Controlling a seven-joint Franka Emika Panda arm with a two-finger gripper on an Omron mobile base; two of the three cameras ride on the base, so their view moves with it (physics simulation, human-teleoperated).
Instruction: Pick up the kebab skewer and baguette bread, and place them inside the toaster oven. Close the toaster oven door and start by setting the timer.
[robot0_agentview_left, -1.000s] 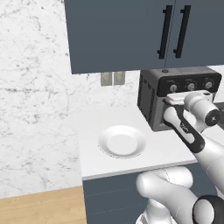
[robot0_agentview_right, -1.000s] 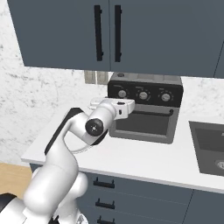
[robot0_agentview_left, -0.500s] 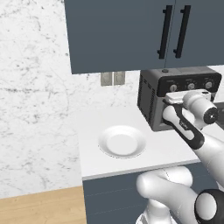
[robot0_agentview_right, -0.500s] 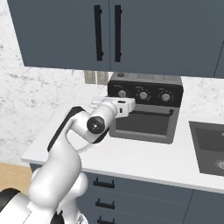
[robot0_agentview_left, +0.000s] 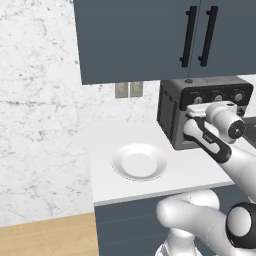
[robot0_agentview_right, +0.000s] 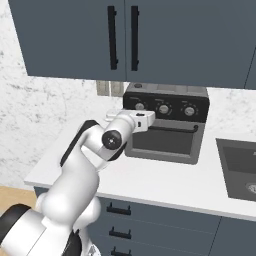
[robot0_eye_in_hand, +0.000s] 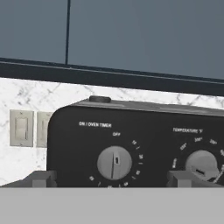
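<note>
White countertop (robot0_agentview_left: 150, 187) is left bare around a round white plate (robot0_agentview_left: 139, 163) at the left, near the front edge. Further right, the boxy dark grey toaster oven (robot0_agentview_right: 166, 127) is set against the marble wall, its long axis across the counter, its glass door (robot0_agentview_right: 162, 141) shut upright. The gripper (robot0_eye_in_hand: 111, 178) is held just before the silver timer knob (robot0_eye_in_hand: 114, 162), fingertips (robot0_eye_in_hand: 41, 178) spread wide.
</note>
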